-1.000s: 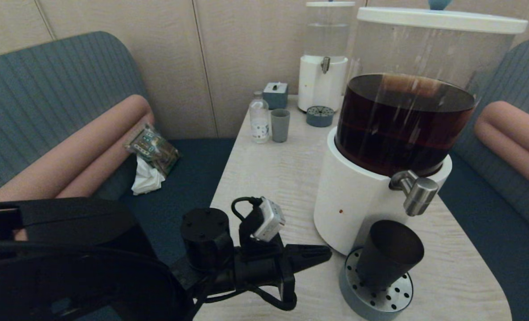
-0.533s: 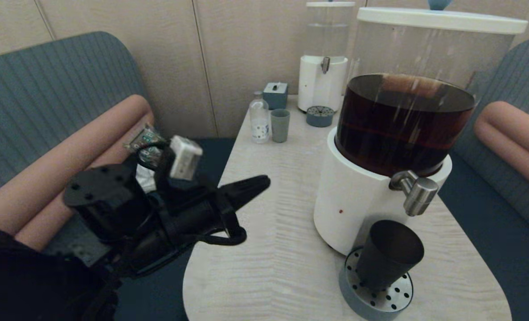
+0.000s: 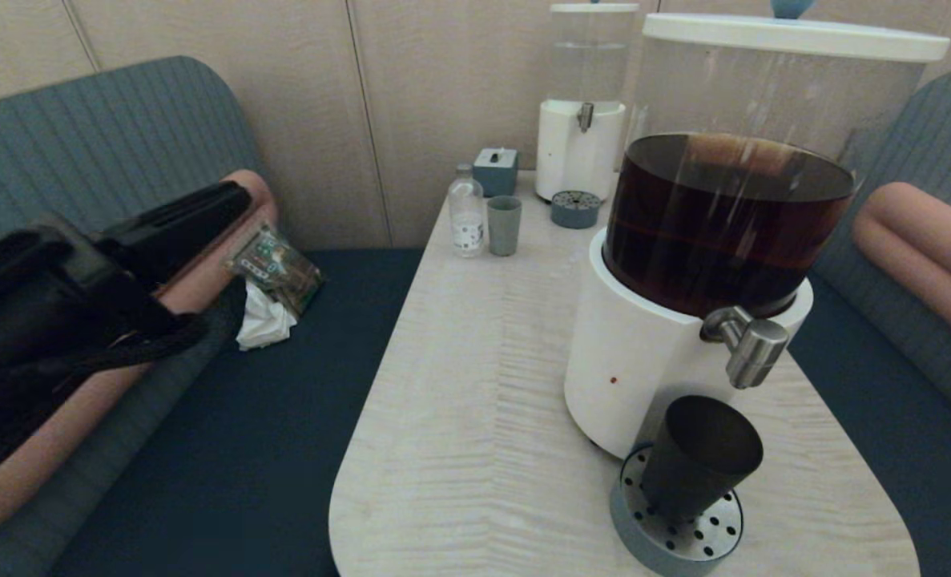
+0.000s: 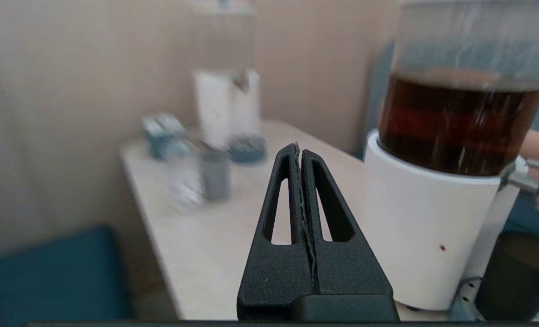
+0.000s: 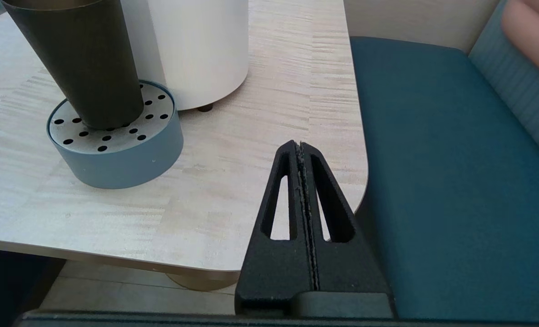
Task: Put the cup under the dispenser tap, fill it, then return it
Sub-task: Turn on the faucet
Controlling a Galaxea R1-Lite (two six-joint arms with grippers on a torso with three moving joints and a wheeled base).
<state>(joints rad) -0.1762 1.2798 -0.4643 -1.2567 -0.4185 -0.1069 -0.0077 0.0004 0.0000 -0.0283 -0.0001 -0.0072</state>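
- The cup (image 3: 699,461) stands on the perforated drip tray (image 3: 671,537), just below the dispenser tap (image 3: 747,346), which is not yet worked.
- Left end effector (image 4: 300,156) hangs over the bench seat, well apart from the counter (image 3: 475,449); fingers pressed together, holding nothing.
- Right end effector (image 5: 300,147) sits off the counter's corner, likewise closed and empty.
- Advice: approach the tap lever squarely, push gently, and avoid nudging the cup.
- No readable writing; the bottle (image 3: 466,215) label is too small to read.

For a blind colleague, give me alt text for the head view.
A dark cup stands on a perforated drip tray under the steel dispenser tap of a tank of brown liquid; the left gripper, shut, hangs over the bench seat.
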